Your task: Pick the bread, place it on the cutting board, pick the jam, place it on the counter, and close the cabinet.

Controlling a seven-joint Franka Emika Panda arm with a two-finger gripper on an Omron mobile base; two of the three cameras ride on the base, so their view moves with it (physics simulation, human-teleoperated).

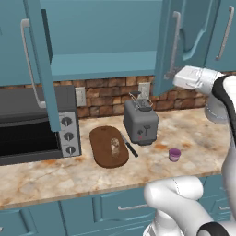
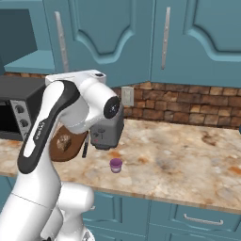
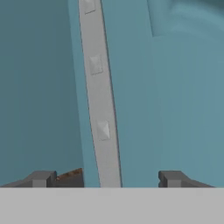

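The bread (image 1: pixel 115 146) (image 2: pixel 63 142) lies on the dark oval cutting board (image 1: pixel 102 152) (image 2: pixel 74 147). The small pink-purple jam (image 1: pixel 174 154) (image 2: pixel 116 164) stands on the counter (image 1: pixel 193 133) (image 2: pixel 179 150), right of the toaster. The teal cabinet (image 1: pixel 101 64) hangs open, its right door (image 1: pixel 182 37) swung out. My gripper (image 1: pixel 176 79) (image 3: pixel 107 179) is up at that door's lower edge. In the hand view the door's pale narrow handle (image 3: pixel 99 96) runs between my two fingertips (image 3: pixel 41 178), which stand wide apart and open around it without touching.
A grey toaster (image 1: pixel 140 122) (image 2: pixel 109 132) stands behind the board, with a black-handled knife (image 1: pixel 130 146) beside it. A dark toaster oven (image 1: pixel 32 124) occupies the counter's left end. The cabinet's left door (image 1: pixel 39 60) juts out above it. Teal drawers (image 1: pixel 115 207) run below the counter.
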